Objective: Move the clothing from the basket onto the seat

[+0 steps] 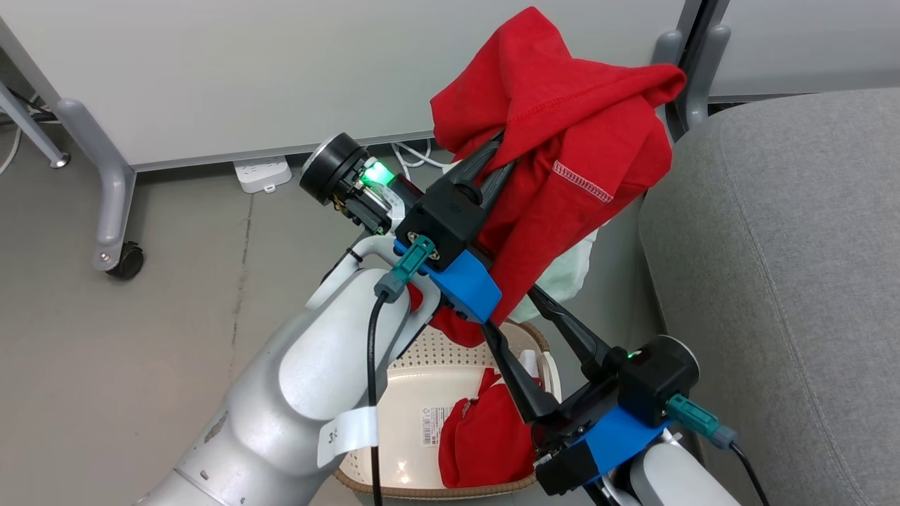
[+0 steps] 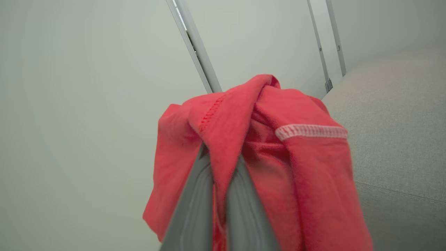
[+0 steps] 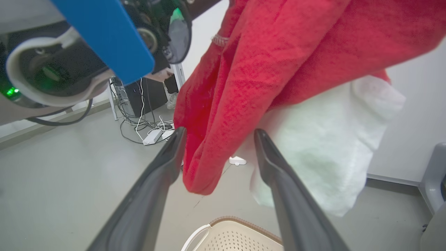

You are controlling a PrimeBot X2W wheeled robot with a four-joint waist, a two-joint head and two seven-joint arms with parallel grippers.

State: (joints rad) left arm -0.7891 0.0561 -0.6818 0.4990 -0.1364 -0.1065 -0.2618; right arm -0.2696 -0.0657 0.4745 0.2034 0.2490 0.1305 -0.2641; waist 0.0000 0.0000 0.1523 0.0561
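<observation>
Two red pieces are in play. In the head view one is up in the air: the left gripper (image 1: 492,158), its long dark fingers squeezed together, clutches a soft bright-red fabric garment (image 1: 562,140) with white stitching. The cloth is bunched over the fingertips and hangs above the grey floor (image 1: 140,351), just beside the seat. Below, the oval cream plastic basket (image 1: 401,372), with perforated walls and a brown braided rim, holds the second red garment (image 1: 485,436) crumpled against its right side. The large grey woven-fabric seat (image 1: 787,281) sits to the right. The right gripper (image 1: 508,309) points up under the left wrist, fingers spread, clamping nothing.

On to the left wrist view: a fold of the lifted garment is pinched between the two fingers and the rest spills over them. The seat lies off to the right.

Right wrist view now: those fingers stand wide apart, the red hem dangles between them and a white panel (image 3: 324,146) hangs alongside. I cannot tell whether the cloth touches them. The basket's rim peeks in at the bottom edge.
</observation>
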